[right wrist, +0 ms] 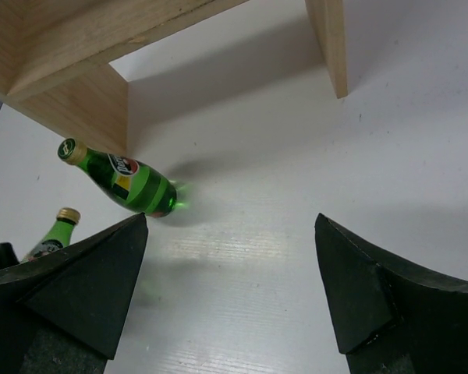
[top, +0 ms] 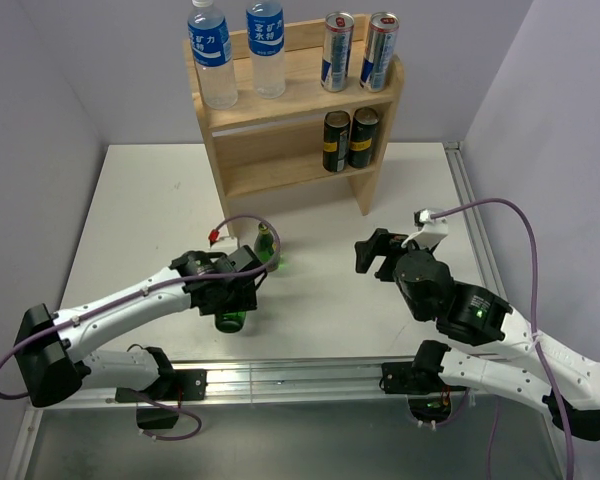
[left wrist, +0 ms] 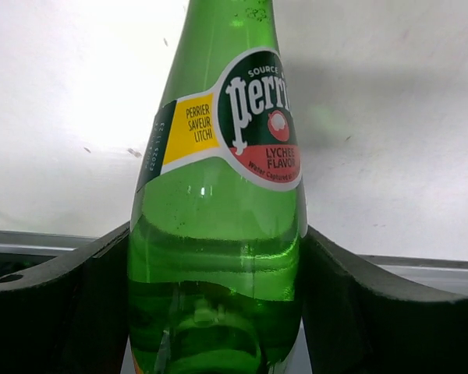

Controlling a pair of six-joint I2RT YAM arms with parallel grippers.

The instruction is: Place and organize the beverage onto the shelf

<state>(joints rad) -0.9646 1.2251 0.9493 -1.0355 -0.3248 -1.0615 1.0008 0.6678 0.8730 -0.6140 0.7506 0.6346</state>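
The shelf (top: 280,140) stands at the far centre, with the right gripper (right wrist: 230,288) spread and empty nearer, at right. At near left, the left gripper (left wrist: 218,304) pinches the green Perrier bottle (left wrist: 218,195) low on its body. Smooth and full, it likely handles heavy and slippery, so that wide lower body looks the best hold.

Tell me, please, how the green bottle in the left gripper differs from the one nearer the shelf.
The held green bottle is clamped in the left gripper; the free green bottle stands alone on the table. The free green bottle is closer to the shelf; the held green bottle is farther from it. Both are green with gold caps and similar labels.
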